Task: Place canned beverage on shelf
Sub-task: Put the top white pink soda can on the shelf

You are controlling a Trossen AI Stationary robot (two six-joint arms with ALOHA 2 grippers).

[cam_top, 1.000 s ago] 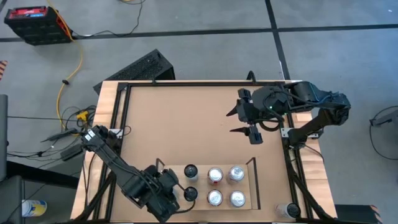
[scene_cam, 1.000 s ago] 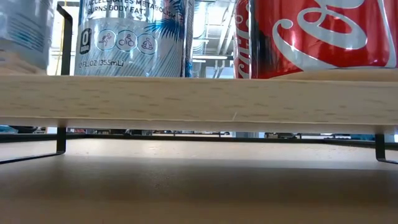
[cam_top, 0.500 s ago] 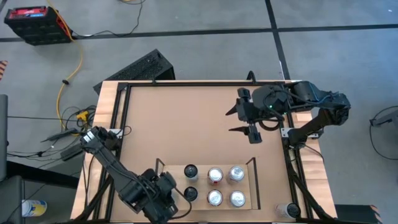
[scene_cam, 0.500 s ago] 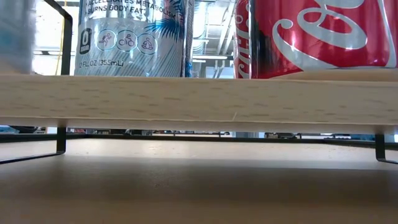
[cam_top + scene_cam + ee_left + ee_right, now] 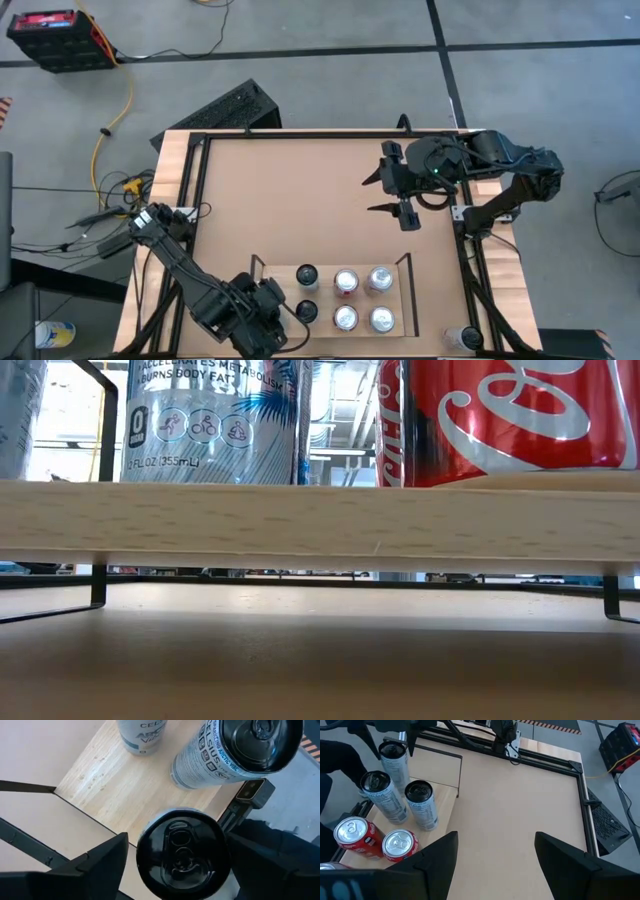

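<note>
The pale wood shelf [image 5: 326,297] stands at the table's near edge and holds several upright cans. A black-topped can [image 5: 306,312] stands at the shelf's near left corner. In the left wrist view [image 5: 182,852] it shows from above, its base hidden under its top. My left gripper [image 5: 283,316] is open, with one finger on either side of this can [image 5: 177,865]; a thin gap shows beside one finger. My right gripper [image 5: 372,196] is open and empty over the table's right half.
A second black-topped can [image 5: 306,275] stands just to the right of the first. A red cola can [image 5: 346,283] and silver-topped cans fill the shelf's middle and right. Black end rails [image 5: 255,264] close the shelf's ends. Another can [image 5: 464,340] stands at the table's near right corner.
My left gripper has drawn back a little from the shelf's left end, toward the table's left and near edges. In the low view, the can at the picture's left edge shows narrower than before.
</note>
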